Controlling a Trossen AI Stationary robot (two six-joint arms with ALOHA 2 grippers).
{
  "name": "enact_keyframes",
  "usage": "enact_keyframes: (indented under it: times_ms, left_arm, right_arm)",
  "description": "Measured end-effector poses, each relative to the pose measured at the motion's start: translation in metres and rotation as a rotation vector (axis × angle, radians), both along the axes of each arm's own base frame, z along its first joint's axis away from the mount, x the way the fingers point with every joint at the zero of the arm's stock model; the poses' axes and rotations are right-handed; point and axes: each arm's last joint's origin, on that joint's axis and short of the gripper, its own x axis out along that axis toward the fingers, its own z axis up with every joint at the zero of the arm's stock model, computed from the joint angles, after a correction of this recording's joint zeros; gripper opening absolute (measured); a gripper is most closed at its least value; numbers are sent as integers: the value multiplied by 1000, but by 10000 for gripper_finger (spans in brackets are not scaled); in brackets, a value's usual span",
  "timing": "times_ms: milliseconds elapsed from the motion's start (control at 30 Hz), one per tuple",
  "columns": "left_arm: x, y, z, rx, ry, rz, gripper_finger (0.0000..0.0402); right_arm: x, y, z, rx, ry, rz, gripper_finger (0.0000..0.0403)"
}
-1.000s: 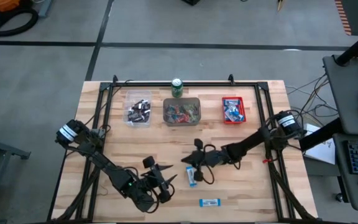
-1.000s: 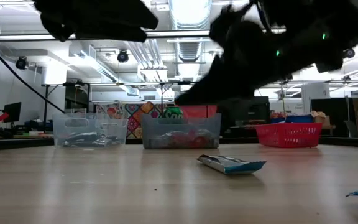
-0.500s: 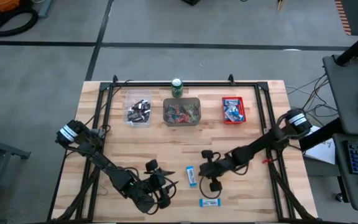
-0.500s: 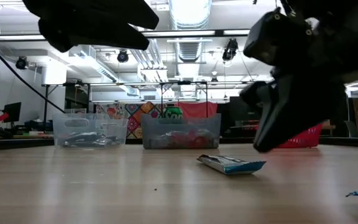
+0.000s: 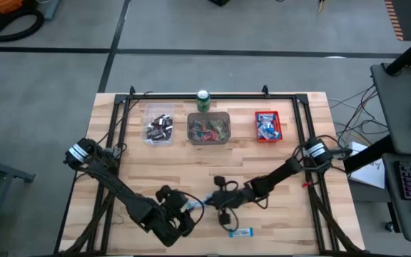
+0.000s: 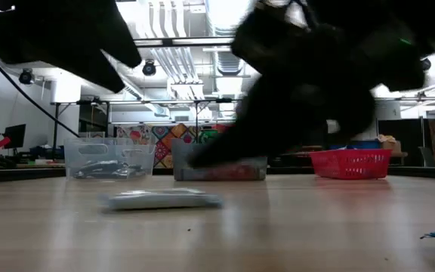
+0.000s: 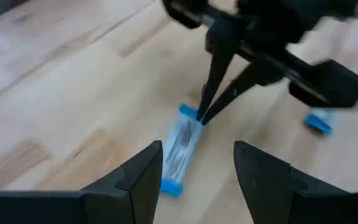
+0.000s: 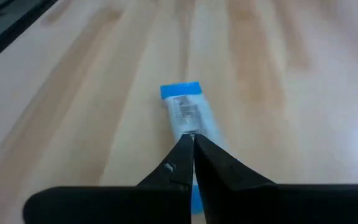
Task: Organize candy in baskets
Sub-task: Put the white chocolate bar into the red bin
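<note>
A blue-and-white candy bar [image 7: 180, 144] lies flat on the table's near middle [image 5: 195, 205]. My right gripper [image 7: 201, 118] reaches in from the right, shut, with its tips at the bar. My left gripper [image 7: 196, 160] hovers open just above and to the left of the bar, slanting down at it and touching nothing. A second blue-and-white bar [image 5: 240, 232] lies by the near edge. At the far side stand the baskets: clear [image 5: 159, 125], grey [image 5: 208, 128] and red [image 5: 267, 126], each with candy inside. My right gripper touches the candy bar with its shut fingertips [image 8: 190, 144], set on the bar's top [image 8: 185, 121] near the end that faces the right arm. The fingers come in low from the table's right, slanting down, along the bar. The bar lies flat on the table.
A green can [image 5: 203, 101] stands behind the grey basket. A black frame [image 5: 212, 95] runs along the table's far edge and down both sides. Bare wood lies between the baskets and the grippers.
My right gripper, shut, has swung toward the near edge and then toward the table's left, sliding the candy bar along the table up to my left gripper. My left gripper has rolled and tipped at the wrist, staying open and in about the same place.
</note>
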Motion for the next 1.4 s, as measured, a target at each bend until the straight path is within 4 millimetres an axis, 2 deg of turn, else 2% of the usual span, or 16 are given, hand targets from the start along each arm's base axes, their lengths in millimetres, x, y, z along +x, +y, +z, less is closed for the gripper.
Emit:
enact_keyframes:
  times_ms: [100,233,433,700,800,1067,1267,1400]
  left_arm:
    - [-3,2,3,42,45,55,181]
    - [-3,-3,-8,92,86,-9,181]
    - [-3,-11,-47,246,273,-243,181]
    - [1,3,-82,322,329,-254,169]
    - [-1,7,-87,316,303,-277,157]
    - [-8,15,-94,290,288,-287,102]
    - [-8,20,-89,310,290,-278,17]
    - [-9,21,-84,293,280,-269,8]
  right_arm:
    - [18,3,12,-69,-26,4,9]
    - [22,4,26,-151,24,20,9]
    - [1,-6,39,-186,45,42,9]
    - [-38,-23,42,-89,73,12,9]
    - [-50,-28,41,-59,59,-2,9]
    - [-61,-32,47,-54,35,-1,9]
    - [-65,-35,61,-46,-52,2,9]
    - [-70,-37,77,-47,-105,9,9]
